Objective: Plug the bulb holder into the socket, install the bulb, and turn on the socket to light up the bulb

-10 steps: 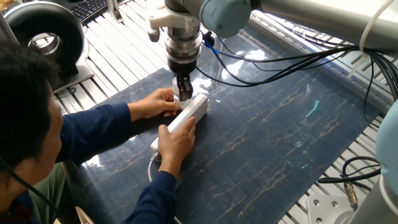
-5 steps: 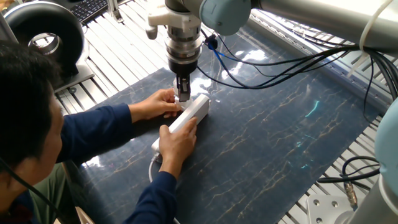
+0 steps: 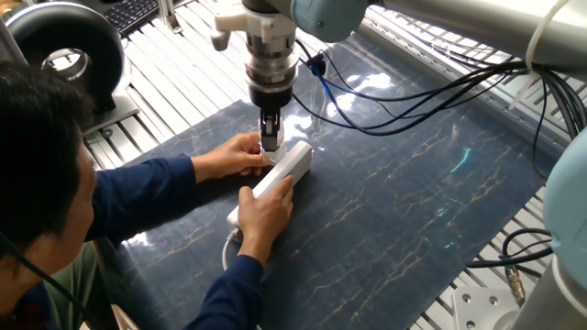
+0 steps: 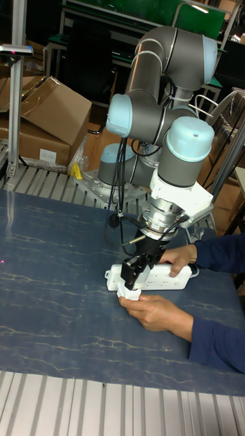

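Observation:
The socket [image 3: 292, 163] [image 4: 163, 276], a long white power strip, lies on the dark blue mat, and one of a person's hands [image 3: 264, 213] steadies it while the other holds the bulb holder. My gripper [image 3: 269, 139] [image 4: 134, 276] points straight down over the strip's far end. Its fingers are around the white bulb, just above the bulb holder [image 4: 128, 293], which sits at that end of the strip against the person's fingers [image 4: 153, 310]. Most of the holder is hidden in the fixed view. The bulb is partly in view.
The person [image 3: 41, 183] leans in from the left, arms over the mat's near-left part. Black cables [image 3: 413, 92] hang from the arm across the mat [image 3: 413, 211]. A round black device [image 3: 64, 50] stands at the back left, and cardboard boxes [image 4: 41, 116] are behind the table.
The gripper and the strip's far end have shifted slightly. The person's hands followed and stayed on the strip and the bulb holder.

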